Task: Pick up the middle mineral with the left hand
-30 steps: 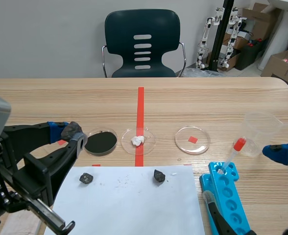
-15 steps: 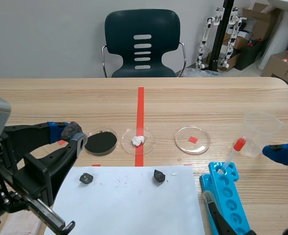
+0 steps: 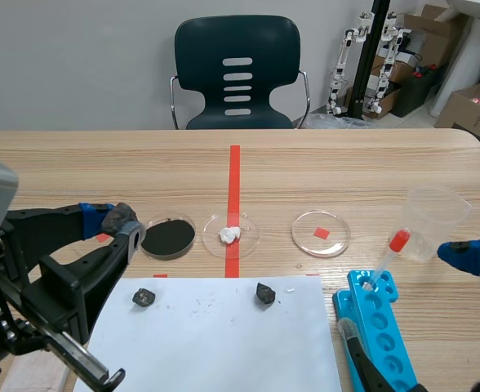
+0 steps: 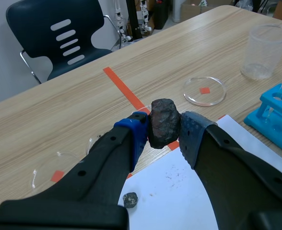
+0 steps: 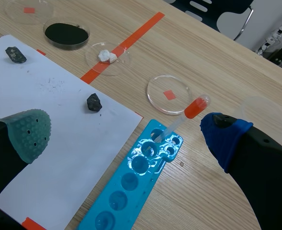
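Observation:
A dark brown mineral is pinched between the blue pads of my left gripper, held up above the table; in the scene view that gripper sits at the left with the mineral at its tip. Two smaller dark minerals remain on the white paper: one at its left, one near the middle. My right gripper stands open above the paper's right edge and the blue rack, holding nothing.
Four petri dishes lie beyond the paper: one with black powder, one with a white lump, two clear. A blue tube rack with a red-capped pipette and a plastic cup stand at the right.

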